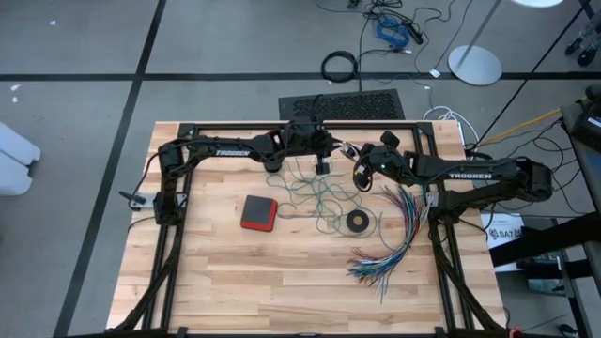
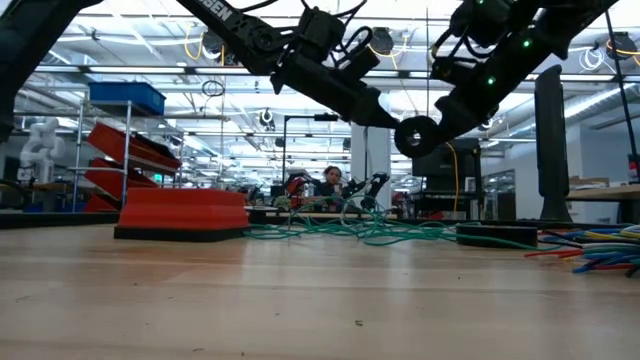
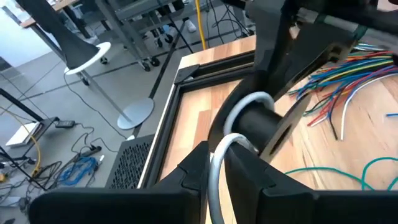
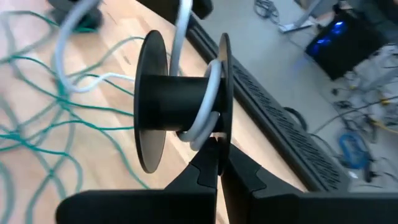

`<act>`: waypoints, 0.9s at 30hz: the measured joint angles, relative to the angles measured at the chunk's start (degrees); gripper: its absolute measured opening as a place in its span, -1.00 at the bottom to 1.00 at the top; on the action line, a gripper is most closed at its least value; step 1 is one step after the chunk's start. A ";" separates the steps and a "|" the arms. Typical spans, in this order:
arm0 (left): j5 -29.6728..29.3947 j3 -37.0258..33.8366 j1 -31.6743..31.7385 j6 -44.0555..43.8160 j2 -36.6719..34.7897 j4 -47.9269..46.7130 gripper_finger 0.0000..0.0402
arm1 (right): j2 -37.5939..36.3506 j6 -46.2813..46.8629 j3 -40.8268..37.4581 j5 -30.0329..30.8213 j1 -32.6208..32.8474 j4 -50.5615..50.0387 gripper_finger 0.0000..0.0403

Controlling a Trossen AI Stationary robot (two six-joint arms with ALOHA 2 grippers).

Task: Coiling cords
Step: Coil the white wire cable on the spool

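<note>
cords (image 1: 319, 195) lie mid-table, box (image 1: 259, 212) to their left, wire bundle (image 1: 399, 235) right, ring (image 1: 358, 222) seemingly between.

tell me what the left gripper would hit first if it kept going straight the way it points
Most likely the black spool held by the right gripper. In the left wrist view the spool sits directly ahead of the left gripper, with the white cord running between them. Depth is hard to judge.

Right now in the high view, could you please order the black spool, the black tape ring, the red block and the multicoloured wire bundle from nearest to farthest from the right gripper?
From the right gripper:
1. Black spool, clamped in it.
2. Black tape ring, just toward the table's front.
3. Multicoloured wire bundle on the right and red block on the left: too close to call.
</note>
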 joint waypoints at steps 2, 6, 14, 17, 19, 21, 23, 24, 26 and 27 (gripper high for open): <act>0.26 0.00 -0.31 -0.06 0.00 -0.41 -0.72 | 1.02 -0.46 0.00 2.13 -0.04 0.07 -1.00; 0.27 0.00 -1.51 -0.07 -0.07 -1.04 -0.72 | 2.64 -1.30 0.00 8.03 -0.04 0.96 -1.00; -0.55 0.00 -3.51 -2.46 -0.11 -0.89 -0.72 | 3.72 -3.90 -0.02 14.55 -0.02 6.97 -1.00; -1.10 0.00 -4.08 -4.62 -0.13 -0.69 -0.72 | 3.78 -4.26 -0.05 15.63 -0.04 10.35 -1.00; -1.09 0.00 -4.48 -6.28 -0.13 -0.67 -0.72 | 4.02 -4.83 -0.02 17.04 -0.06 13.15 -1.00; -0.75 0.00 -4.64 -7.98 -0.13 -0.46 -0.72 | 4.19 -5.78 -0.02 18.03 -0.04 14.35 -1.00; -0.60 0.00 -4.61 -9.31 -0.13 -0.36 -0.72 | 4.16 -6.05 -0.02 18.56 -0.04 15.55 -1.00; -0.60 0.00 -4.61 -9.76 -0.13 -0.34 -0.72 | 4.16 -6.24 -0.02 18.70 -0.04 16.24 -1.00; -0.62 0.00 -4.61 -10.43 -0.13 0.03 -0.72 | 4.16 -7.00 -0.02 18.69 -0.04 17.30 -1.00; -0.62 0.00 -4.67 -10.50 -0.13 0.50 -0.72 | 4.16 -7.09 -0.02 18.66 -0.04 17.72 -1.00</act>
